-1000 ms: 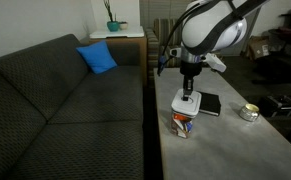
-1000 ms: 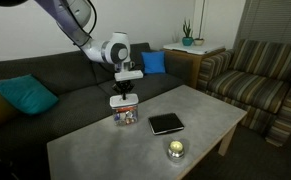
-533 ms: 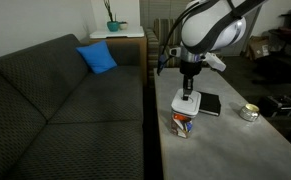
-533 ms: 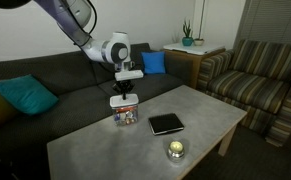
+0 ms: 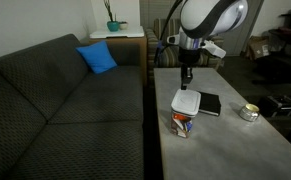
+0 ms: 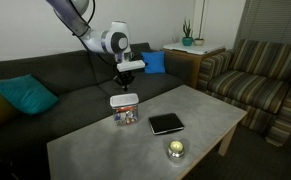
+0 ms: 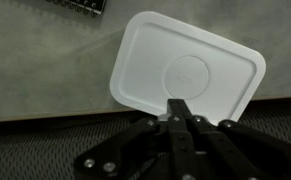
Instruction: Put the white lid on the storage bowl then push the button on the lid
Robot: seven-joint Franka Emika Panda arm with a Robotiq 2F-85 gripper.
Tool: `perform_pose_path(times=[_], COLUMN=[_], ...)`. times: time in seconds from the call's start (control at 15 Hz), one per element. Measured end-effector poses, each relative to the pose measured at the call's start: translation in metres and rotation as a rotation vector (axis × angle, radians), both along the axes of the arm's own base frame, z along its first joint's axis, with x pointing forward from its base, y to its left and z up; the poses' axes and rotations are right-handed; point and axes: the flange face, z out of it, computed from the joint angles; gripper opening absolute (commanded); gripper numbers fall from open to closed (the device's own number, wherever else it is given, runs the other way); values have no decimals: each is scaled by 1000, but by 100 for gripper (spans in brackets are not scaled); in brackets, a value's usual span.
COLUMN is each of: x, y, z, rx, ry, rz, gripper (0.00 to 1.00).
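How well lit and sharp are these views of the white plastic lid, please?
Wrist view: the flat white rounded-square plastic lid is bright, its round raised button legible; the dark gripper shows little detail. Both exterior views: dim overall, the lid a small soft pale patch.

Arm [image 6: 77, 22] arched, wrist vert; gripper [image 6: 124, 80] pts straight down, jaws closed, empty.

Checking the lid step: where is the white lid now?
In both exterior views the white lid sits on the storage bowl at the table edge nearest the sofa, beside the black book, below the end effector.
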Motion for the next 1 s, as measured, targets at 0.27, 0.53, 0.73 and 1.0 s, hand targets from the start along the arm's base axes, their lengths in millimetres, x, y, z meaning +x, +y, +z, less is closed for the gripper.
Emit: perform_pose_path(times=[0.27, 0.53, 0.73, 1.0], x=[2, 2, 2, 2], y=[1, 1, 1, 2], z=[13, 15, 17, 18], rx=[1, 1, 2, 4], ry=[-10, -12, -15, -21], rz=[27, 38, 45, 56], gripper=[47, 75, 97, 100])
